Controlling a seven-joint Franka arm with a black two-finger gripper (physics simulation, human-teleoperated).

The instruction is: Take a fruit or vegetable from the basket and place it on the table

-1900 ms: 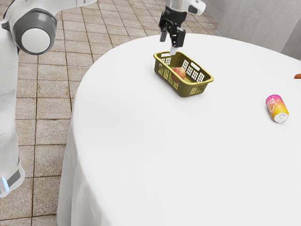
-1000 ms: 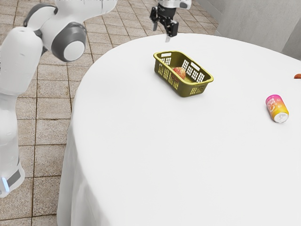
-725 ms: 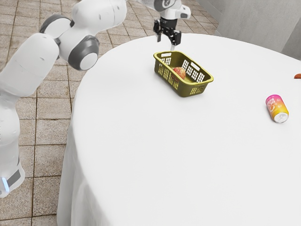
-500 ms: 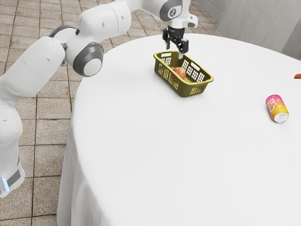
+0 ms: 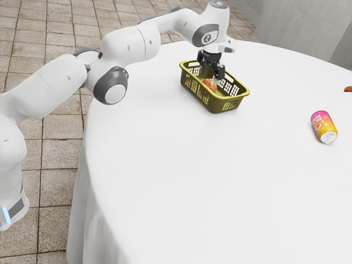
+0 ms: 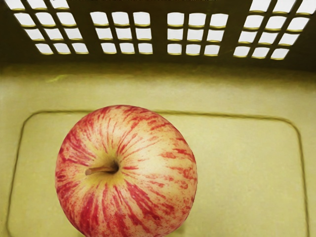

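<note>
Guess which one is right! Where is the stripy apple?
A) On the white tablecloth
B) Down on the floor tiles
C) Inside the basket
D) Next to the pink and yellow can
C: the apple sits on the bottom of the basket, with the basket's walls full of little holes rising around it.

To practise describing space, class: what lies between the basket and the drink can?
In the exterior view, the stretch between the basket and the drink can is bare white tablecloth.
</note>
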